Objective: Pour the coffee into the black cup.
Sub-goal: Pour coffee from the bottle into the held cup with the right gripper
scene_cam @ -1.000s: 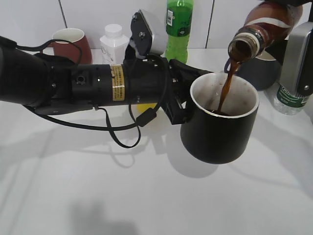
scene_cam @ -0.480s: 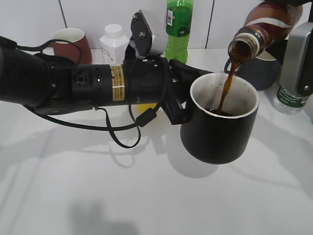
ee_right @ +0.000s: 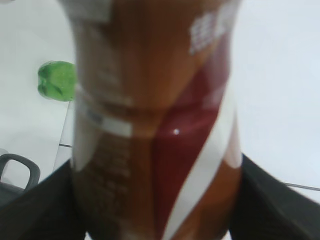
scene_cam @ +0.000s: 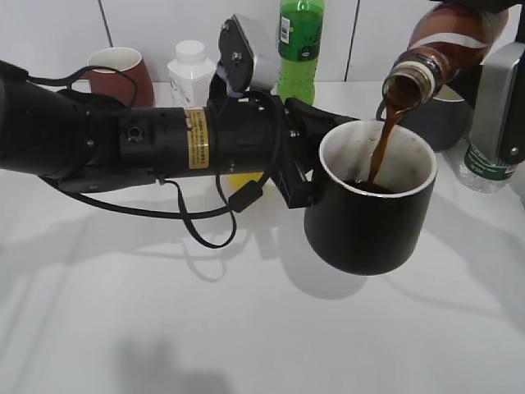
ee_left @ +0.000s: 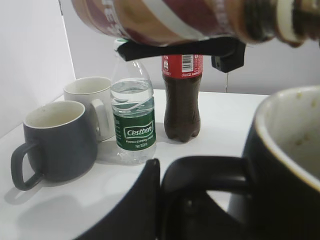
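My left gripper (scene_cam: 305,176) is shut on the handle of the black cup (scene_cam: 373,222) and holds it above the table; the handle (ee_left: 207,172) shows in the left wrist view. My right gripper is shut on the coffee bottle (scene_cam: 439,45), tilted mouth-down at the upper right. A dark brown stream (scene_cam: 381,148) runs from its mouth into the cup, where coffee pools at the bottom. The bottle's label (ee_right: 165,125) fills the right wrist view, with the dark fingers (ee_right: 35,210) on both sides. The bottle also crosses the top of the left wrist view (ee_left: 175,20).
A maroon mug (scene_cam: 119,74), a white bottle (scene_cam: 190,70) and a green soda bottle (scene_cam: 299,41) stand at the back. A dark-grey mug (ee_left: 55,140), a white mug (ee_left: 92,107), a Cestbon water bottle (ee_left: 132,120) and a cola bottle (ee_left: 181,95) stand on the right side.
The coffee keeps pouring. The bottle's mouth has hardly moved and the coffee level in the cup is a little higher. The left arm holds still.
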Tool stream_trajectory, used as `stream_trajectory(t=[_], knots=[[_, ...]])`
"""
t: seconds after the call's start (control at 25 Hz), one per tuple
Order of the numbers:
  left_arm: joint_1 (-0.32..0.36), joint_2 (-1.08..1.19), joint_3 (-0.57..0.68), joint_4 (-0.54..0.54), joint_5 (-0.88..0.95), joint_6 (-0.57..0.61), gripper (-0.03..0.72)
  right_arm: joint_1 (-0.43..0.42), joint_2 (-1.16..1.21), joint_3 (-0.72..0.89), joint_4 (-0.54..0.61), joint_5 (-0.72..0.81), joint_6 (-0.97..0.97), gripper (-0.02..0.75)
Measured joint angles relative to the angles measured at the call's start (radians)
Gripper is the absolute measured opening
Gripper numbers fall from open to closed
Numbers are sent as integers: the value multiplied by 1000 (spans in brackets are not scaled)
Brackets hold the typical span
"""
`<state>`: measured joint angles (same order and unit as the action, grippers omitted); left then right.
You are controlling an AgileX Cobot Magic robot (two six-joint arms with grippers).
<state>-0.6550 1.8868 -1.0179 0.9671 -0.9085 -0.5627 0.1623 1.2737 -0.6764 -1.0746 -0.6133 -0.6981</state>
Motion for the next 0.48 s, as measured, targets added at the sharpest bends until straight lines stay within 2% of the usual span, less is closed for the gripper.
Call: stream_trajectory(t=[0.48], knots=[[0,0,0,0,-1,0,36,0,0,0,0,0,-29,535]])
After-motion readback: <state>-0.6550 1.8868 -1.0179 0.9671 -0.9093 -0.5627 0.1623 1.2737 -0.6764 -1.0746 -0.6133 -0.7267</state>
